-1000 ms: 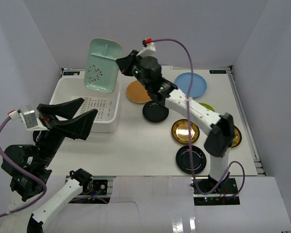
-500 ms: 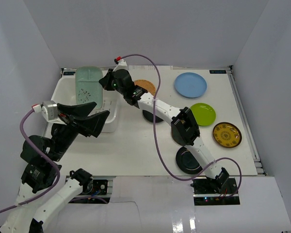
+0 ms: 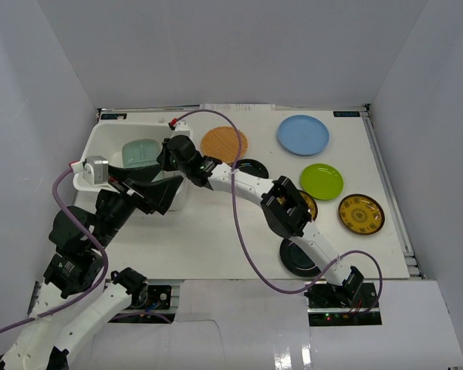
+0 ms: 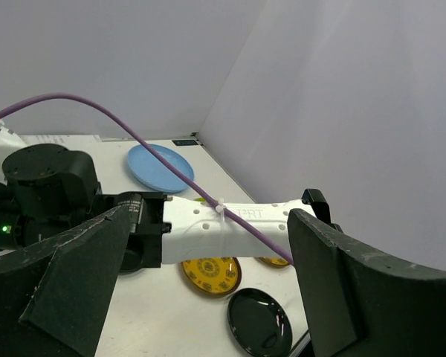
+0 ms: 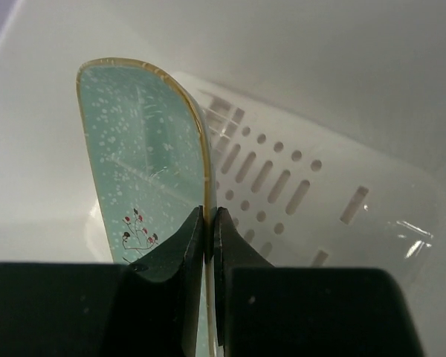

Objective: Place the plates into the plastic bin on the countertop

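My right gripper (image 3: 167, 154) is shut on the rim of the pale-green rectangular divided plate (image 3: 139, 153) and holds it on edge, low inside the white plastic bin (image 3: 100, 139). The right wrist view shows the gripper (image 5: 210, 223) pinching the plate (image 5: 145, 178) above the bin's slotted floor (image 5: 297, 178). My left gripper (image 3: 148, 193) is open and empty over the bin's near right corner. On the countertop (image 3: 216, 231) lie the tan woven plate (image 3: 224, 144), light blue plate (image 3: 302, 135), lime green plate (image 3: 322, 181), a gold plate (image 3: 361, 213) and a black plate (image 3: 302, 256).
The right arm (image 3: 247, 185) stretches across the table and partly hides a second black plate (image 3: 252, 165) and a second gold plate (image 3: 309, 205). The left wrist view shows that arm (image 4: 223, 230) above a gold plate (image 4: 210, 274) and a black plate (image 4: 260, 321). White walls enclose the table.
My right arm has swung the pale-green plate left and down, from above the bin's far edge into the bin. My left gripper has shifted a little right, toward the bin's near corner.
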Robot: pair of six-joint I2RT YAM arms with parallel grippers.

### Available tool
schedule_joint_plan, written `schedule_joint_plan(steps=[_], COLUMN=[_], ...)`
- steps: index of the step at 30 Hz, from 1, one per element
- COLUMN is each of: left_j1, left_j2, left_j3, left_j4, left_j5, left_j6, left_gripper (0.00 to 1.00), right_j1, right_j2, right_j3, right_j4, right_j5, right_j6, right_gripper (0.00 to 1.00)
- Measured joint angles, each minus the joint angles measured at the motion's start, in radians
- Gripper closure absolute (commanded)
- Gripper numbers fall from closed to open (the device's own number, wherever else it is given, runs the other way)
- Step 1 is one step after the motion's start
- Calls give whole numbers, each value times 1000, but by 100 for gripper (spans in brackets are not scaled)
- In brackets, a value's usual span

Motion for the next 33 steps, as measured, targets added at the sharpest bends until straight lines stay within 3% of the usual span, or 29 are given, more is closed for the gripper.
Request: schedule_joint_plan(steps=[2,9,12,18,25,29,33], left_j1=[0,0,0,0,0,0,0], left_j2=[2,3,4,13,18,12,-26], left_j3=[-2,-3,-3,-2,-2,-16,-106], left_j4=[0,0,-1,-18,-41,-53,-57], left_j5=[-2,-18,-27,-79,-126,-144,-138], left_j6=[-2,-1,2,13,28,56,96], left_gripper=[2,2,2,2,2,2,2], right_j1=[13,46,57,63,25,-114,-359], right_j2=[9,15,15,-29,-378,-613,-667], right_j3=[-13,-13,-13,-56,-409,-607,-630], right_j4=[-14,40,79,131,209,245,164], right_j5=[28,117,142,133,38,-45,-102], right_j6=[-27,-97,-143,-216,-237,-269,-364], right_gripper=[87,44,35,36,41,47,44])
